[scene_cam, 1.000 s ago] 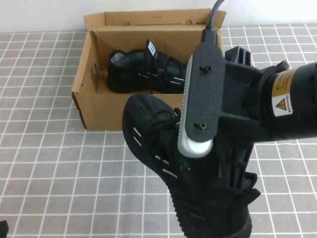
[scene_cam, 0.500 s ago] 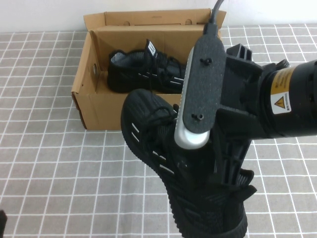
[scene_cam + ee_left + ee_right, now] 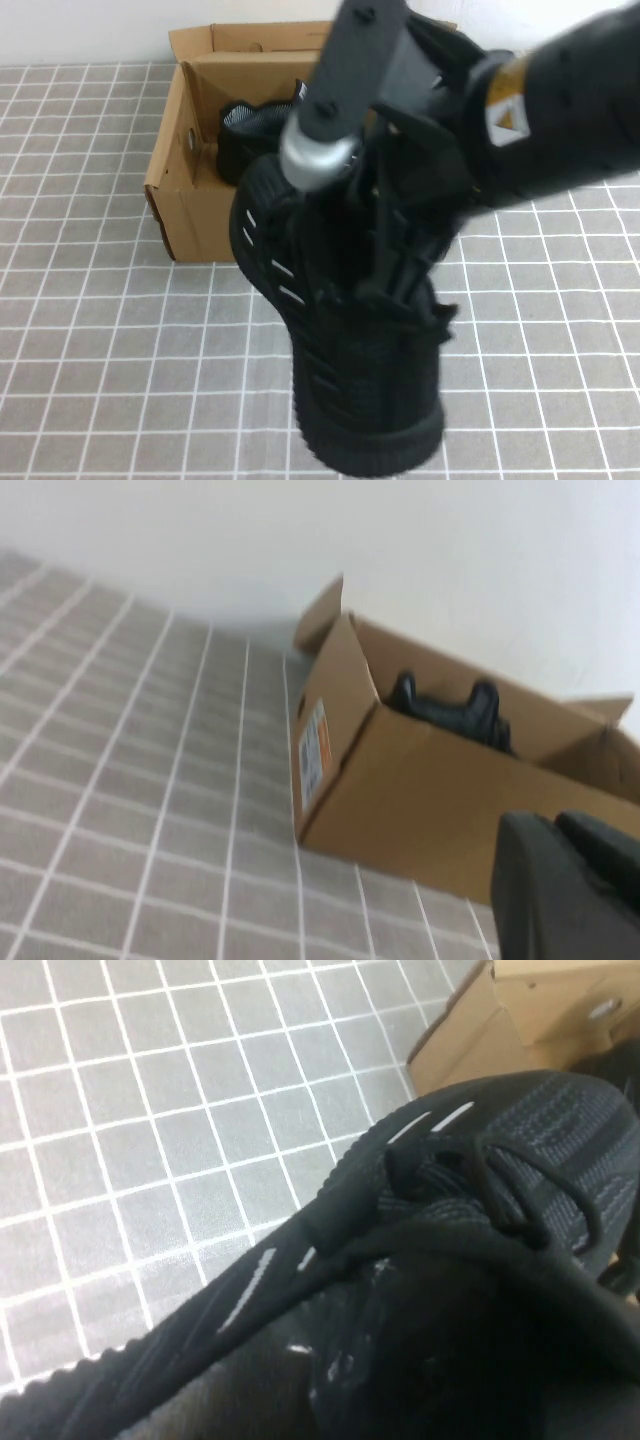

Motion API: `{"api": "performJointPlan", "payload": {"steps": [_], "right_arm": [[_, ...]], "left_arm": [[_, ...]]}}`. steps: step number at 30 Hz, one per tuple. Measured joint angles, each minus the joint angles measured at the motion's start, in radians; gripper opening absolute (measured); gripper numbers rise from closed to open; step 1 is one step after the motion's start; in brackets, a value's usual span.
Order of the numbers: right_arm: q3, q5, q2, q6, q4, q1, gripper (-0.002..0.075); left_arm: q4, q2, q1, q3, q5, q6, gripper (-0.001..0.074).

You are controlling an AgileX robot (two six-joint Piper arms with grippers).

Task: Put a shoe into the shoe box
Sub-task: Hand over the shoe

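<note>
Now lifted higher and swung toward the far side compared with a second ago: shoe (image 3: 350,340) hanging heel-down above the near middle of the bench (image 3: 90,350), toe raised toward the shoe box (image 3: 185,190). Clamped by the fingers of the right gripper (image 3: 390,270), clenched on the shoe's collar beside the laces, wrist camera now looking down past the shoe at the bench, with the box only at the edge of its view. Farther back, near the far edge, shoe box open with flap lid upright, unmoved, holding the matching second shoe (image 3: 240,135). Left gripper (image 3: 565,885) low at the near left, fingers clenched on nothing, facing the box's end wall.
</note>
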Motion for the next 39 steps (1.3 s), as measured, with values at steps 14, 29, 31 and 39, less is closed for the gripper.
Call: {"api": "performJointPlan", "payload": {"steps": [14,29,31,39], "right_arm": [[-0.217,0.168,0.158,0.331,-0.147,0.000,-0.0006],[-0.262,0.184,0.209,0.501,-0.199,-0.014,-0.0006],[-0.262,0.184,0.218,0.504,-0.203,-0.018,-0.0006],[-0.262,0.184,0.240,0.549,-0.229,-0.025,-0.0006]], "left_arm": [[-0.249,0.587,0.000,-0.668,0.606,0.428,-0.0001],[-0.575,0.976,-0.153,-0.813,0.535,0.904,-0.0001],[-0.562,1.010,-0.206,-0.846,0.528,0.905,-0.0001],[-0.512,1.040,-0.420,-0.926,0.476,0.891,-0.0001]]}}
